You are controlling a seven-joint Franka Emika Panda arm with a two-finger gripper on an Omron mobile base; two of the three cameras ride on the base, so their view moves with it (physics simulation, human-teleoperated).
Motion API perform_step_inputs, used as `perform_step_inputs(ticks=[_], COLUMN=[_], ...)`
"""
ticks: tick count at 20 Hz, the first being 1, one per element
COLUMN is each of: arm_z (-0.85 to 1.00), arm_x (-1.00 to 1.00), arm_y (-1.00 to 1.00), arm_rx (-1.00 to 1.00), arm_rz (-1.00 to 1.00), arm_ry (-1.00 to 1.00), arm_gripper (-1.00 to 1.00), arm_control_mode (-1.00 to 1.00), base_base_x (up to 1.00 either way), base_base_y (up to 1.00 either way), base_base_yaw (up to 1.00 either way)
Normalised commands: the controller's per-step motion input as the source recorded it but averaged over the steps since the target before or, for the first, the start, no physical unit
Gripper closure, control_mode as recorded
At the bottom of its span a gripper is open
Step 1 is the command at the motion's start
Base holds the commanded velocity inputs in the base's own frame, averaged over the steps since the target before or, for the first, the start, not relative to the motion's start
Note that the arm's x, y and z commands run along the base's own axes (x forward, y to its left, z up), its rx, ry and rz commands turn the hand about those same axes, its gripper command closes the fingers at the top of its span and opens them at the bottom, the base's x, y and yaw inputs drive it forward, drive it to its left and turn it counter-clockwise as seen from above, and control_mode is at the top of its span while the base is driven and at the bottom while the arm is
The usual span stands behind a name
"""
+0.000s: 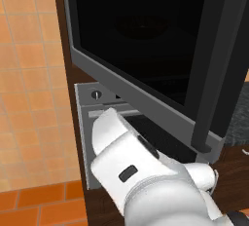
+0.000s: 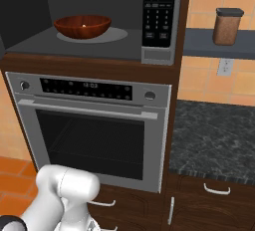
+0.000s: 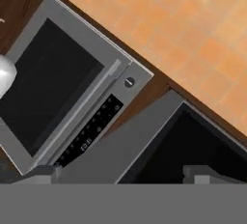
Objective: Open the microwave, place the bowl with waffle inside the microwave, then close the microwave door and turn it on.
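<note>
Microwave (image 2: 159,21) built-in, cavity exposed, black-glass microwave door (image 1: 146,49) swung open, brown bowl (image 2: 82,26) upright on turntable inside

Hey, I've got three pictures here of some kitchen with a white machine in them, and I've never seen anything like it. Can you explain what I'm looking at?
It is a computer-drawn kitchen with a white robot arm. Two pictures come from cameras behind the arm, to its left and right; the third looks out from its hand. The microwave stands open: its black glass door is swung out, filling the left picture. Inside sits a brown bowl on the turntable. Below is a silver oven; to the right, a dark counter and a jar on a shelf. The gripper is open and holds nothing.
</note>
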Motion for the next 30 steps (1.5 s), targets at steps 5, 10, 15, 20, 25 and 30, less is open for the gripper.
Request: perform_step_inputs(ticks=[5, 10, 15, 20, 25, 30], arm_z=[-0.12, -0.34, -0.07, 0.05, 0.17, 0.31], arm_x=[0.98, 0.88, 0.54, 0.32, 0.34, 0.84], arm_y=[0.05, -0.20, -0.55, -0.68, -0.69, -0.34], arm_rx=[0.00, 0.02, 0.17, 0.20, 0.19, 0.12], arm_rz=[-0.42, -0.20, -0.08, -0.05, -0.04, -0.05], arm_ry=[-0.10, 0.00, -0.09, -0.25, -0.27, -0.14], arm_gripper=[-1.00, -1.00, -1.00, -1.00, -1.00, -1.00], arm_control_mode=[-1.00, -1.00, -1.00, -1.00, -1.00, -1.00], base_base_x=[0.00, 0.00, 0.00, 0.00, 0.00, 0.00], base_base_y=[0.00, 0.00, 0.00, 0.00, 0.00, 0.00], base_base_yaw=[0.00, 0.00, 0.00, 0.00, 0.00, 0.00])
